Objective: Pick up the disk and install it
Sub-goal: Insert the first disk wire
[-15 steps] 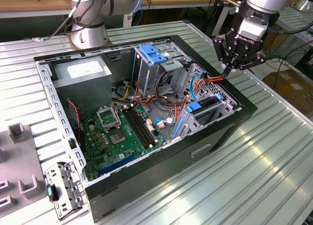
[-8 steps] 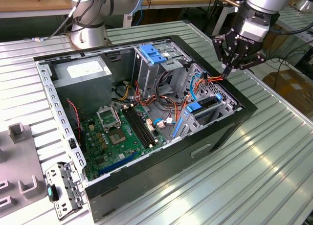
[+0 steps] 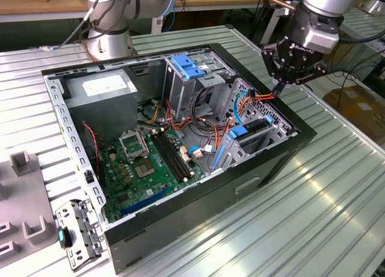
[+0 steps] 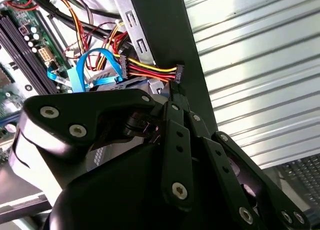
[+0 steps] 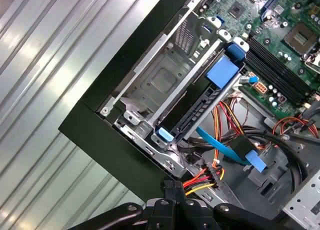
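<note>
Jaws pinched shut on a black power connector (image 4: 177, 74), fingertips (image 4: 175, 97) closed on its body. Connector sits right at the black rim of the computer case (image 3: 271, 162), on the exterior view's right. Its red/yellow/black wire bundle (image 5: 202, 181) runs from it back into the case.

The disk (image 5: 195, 112) is in the low drive bay (image 5: 160, 85) at the case corner nearest the jaws. It stands on edge and is seen edge-on, with the blue bracket (image 5: 220, 72) showing at both ends. In the exterior view the disk is the dark slab (image 3: 257, 126) between blue plastic pieces, just below the jaws. Held connector is near the disk's end, apart from it; can't tell how close in depth.

A flat blue data cable (image 5: 220, 147) loops beside the bay, loose among the other wiring.

Rest of the case:
- Motherboard (image 3: 144, 162) flat on the floor.
- Grey power supply box (image 3: 99, 87) in the far corner, white sticker up.
- Tall metal cage (image 3: 192, 66) with blue handle next to it.

Case lies on its side, open, on the ribbed aluminium tabletop (image 3: 337, 217). A loose metal plate (image 3: 75, 232) lies on the tabletop off the case's near corner, exterior view's left. Arm base (image 3: 111, 42) stands behind the case.
</note>
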`<state>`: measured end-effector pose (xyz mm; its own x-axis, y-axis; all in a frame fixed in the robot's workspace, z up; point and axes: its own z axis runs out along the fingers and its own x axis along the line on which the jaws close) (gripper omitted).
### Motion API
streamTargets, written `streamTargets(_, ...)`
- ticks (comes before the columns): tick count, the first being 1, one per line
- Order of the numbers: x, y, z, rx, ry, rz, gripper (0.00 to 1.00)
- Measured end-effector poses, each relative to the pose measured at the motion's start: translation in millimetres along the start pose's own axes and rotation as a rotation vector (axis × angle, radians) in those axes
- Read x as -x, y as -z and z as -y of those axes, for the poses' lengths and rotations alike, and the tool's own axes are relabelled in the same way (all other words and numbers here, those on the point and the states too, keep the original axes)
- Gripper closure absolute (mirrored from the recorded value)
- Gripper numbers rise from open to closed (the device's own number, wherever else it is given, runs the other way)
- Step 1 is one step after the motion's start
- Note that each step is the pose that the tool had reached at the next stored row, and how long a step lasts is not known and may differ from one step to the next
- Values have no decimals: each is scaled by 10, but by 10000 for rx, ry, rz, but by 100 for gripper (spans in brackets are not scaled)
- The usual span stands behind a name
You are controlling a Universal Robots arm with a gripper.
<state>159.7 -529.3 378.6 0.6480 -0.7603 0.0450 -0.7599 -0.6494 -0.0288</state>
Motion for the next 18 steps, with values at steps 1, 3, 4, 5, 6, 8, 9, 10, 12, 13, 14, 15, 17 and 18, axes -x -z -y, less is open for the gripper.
streamTargets(1, 1, 0, 4, -2, 55, 1, 89)
streamTargets(3, 7, 0, 32, -8, 172, 5, 89)
streamTargets(4, 12, 0, 45, -8, 201, 5, 89)
streamTargets(5, 19, 0, 57, -10, 228, 6, 89)
streamTargets(6, 30, -1, 73, -11, 251, 7, 89)
streamTargets(8, 59, 0, 111, -13, 283, 7, 89)
streamTargets(9, 81, -2, 137, -14, 312, 9, 89)
streamTargets(10, 94, -6, 149, -20, 434, 13, 89)
streamTargets(12, 94, -8, 149, -35, 793, 23, 89)
streamTargets(13, 94, -10, 150, -51, 1132, 32, 89)
streamTargets(14, 93, -10, 150, -64, 1415, 40, 89)
streamTargets(15, 82, -10, 131, -74, 1560, 42, 89)
streamTargets(17, 37, -11, 82, -103, 1679, 21, 89)
streamTargets(18, 25, -11, 71, -123, 1750, 6, 89)
